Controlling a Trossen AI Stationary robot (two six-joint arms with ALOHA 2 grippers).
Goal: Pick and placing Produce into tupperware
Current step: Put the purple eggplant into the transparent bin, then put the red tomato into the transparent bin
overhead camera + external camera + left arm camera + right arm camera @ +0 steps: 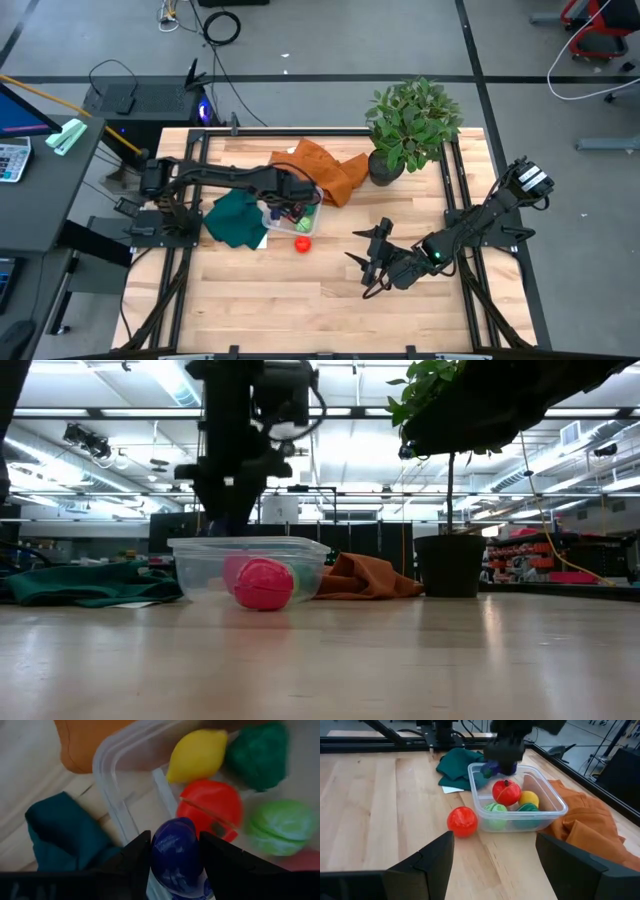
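The clear tupperware (pixel 547 805) stands on the table between a dark green cloth and an orange cloth. Inside lie a red piece (pixel 506 792), a yellow one (pixel 197 755), a dark green one (pixel 259 754) and a light green one (pixel 282 827). A second red piece (pixel 302 243) rests on the table just outside the box, on its near side. My left gripper (pixel 175 851) hovers over the box's corner beside the dark green cloth, shut on a purple piece (pixel 491 768). My right gripper (pixel 363 258) is open, to the right of the box, pointing at it. My left gripper pinches the purple piece across its rounded middle (pixel 175 845) between the two fingers (pixel 134 860), coming from above and pointing down. The piece is lifted clear and sits over the box's rim (pixel 115 805), with its end showing past the fingertips.
A potted leafy plant (pixel 412 122) stands at the far right of the table, beside the orange cloth (pixel 325 170). The dark green cloth (pixel 235 218) lies left of the box. Bare wood stretches across the table's near half (pixel 290 300).
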